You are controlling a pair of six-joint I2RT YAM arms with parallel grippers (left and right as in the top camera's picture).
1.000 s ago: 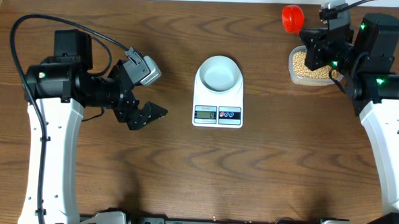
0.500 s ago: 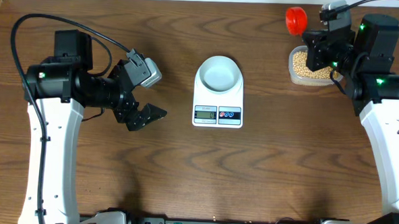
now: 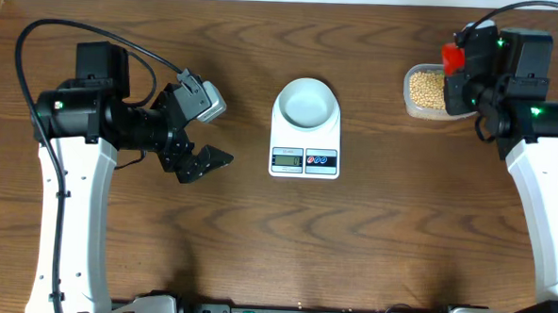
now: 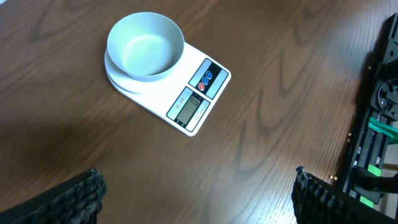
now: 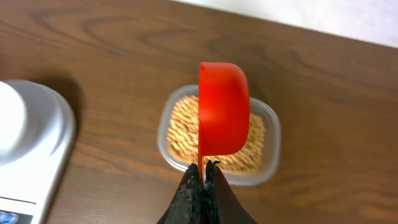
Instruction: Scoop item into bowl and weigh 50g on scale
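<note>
The pale bluish-white bowl (image 3: 307, 101) stands empty on the white scale (image 3: 304, 159) at the table's middle; both show in the left wrist view, bowl (image 4: 145, 46) and scale (image 4: 198, 101). The beans (image 3: 426, 88) fill a clear plastic tub (image 3: 410, 104) at the far right, also in the right wrist view (image 5: 180, 130). My right gripper (image 5: 203, 168) is shut on the handle of a red scoop (image 5: 222, 115), held on edge above the tub; the scoop shows in the overhead view (image 3: 452, 56). My left gripper (image 3: 201, 160) is open and empty, left of the scale.
The tub's rim (image 5: 272, 155) lies well below the scoop. A black rail with cables (image 4: 376, 118) runs along the table's front edge.
My right gripper has turned and swung right, bringing the red scoop from beyond the tub's far left side to above the tub. The left arm has not moved.
</note>
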